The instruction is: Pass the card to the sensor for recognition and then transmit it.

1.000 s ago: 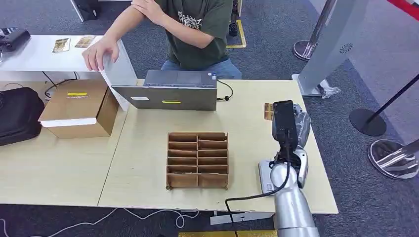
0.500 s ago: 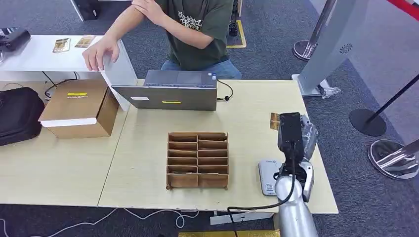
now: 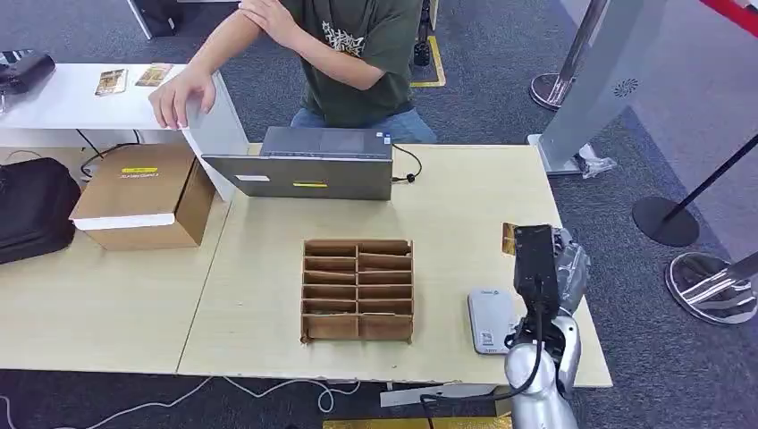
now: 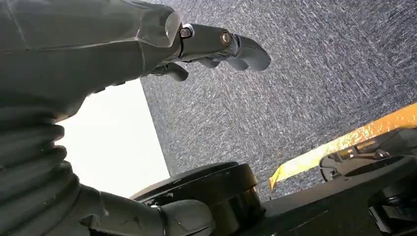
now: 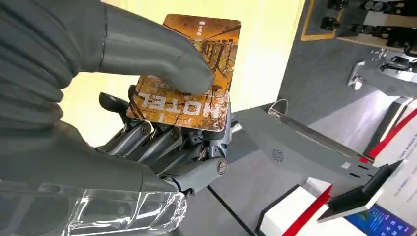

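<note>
My right hand [image 3: 554, 259] is raised over the table's right edge and pinches a brown hotel card [image 3: 508, 238], whose edge peeks out beside the wrist camera. Up close, the card [image 5: 189, 78] sits flat between the thumb and the fingers [image 5: 162, 142] of that hand [image 5: 147, 123]. The white card sensor [image 3: 491, 319] lies on the table near its front edge, below and left of the hand. A brown slotted card rack [image 3: 357, 289] stands mid-table. My left hand [image 4: 211, 46] hangs over grey carpet, fingers loosely curled with nothing in them.
An open grey laptop [image 3: 308, 174] lies at the table's far side, with a person [image 3: 349, 54] seated behind it. A cardboard box [image 3: 143, 197] and a black bag [image 3: 31, 206] sit on the left table. Stanchion bases [image 3: 666, 219] stand right of the table.
My right hand has carried the card toward me and to the right, from over the table's right side to its right edge. The sensor now lies uncovered.
</note>
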